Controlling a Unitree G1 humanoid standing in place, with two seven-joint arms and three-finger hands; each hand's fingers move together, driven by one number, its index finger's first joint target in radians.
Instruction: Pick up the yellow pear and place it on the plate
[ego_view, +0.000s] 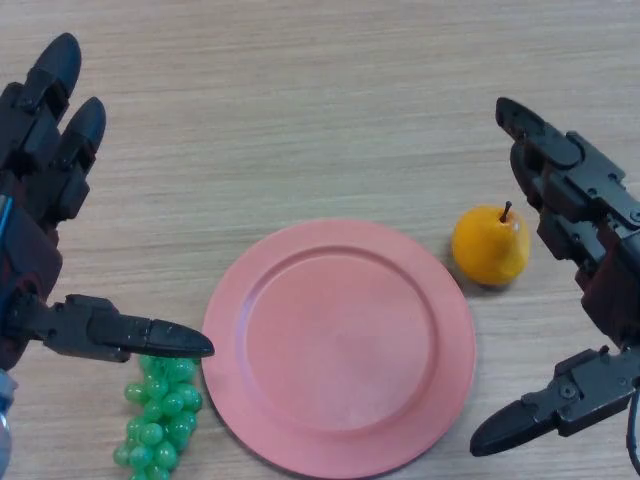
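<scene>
A yellow pear (490, 245) with a short dark stem lies on the wooden table just right of the pink plate (340, 345). The plate holds nothing. My right hand (590, 255) hovers at the right edge, open, its fingers stretched out above and right of the pear and its thumb low near the plate's right rim; it does not touch the pear. At the left edge my left hand (40, 200) is open too, its thumb pointing toward the plate's left rim.
A bunch of green grapes (160, 415) lies at the plate's lower left, partly under my left thumb. The wooden table (320, 110) stretches bare beyond the plate.
</scene>
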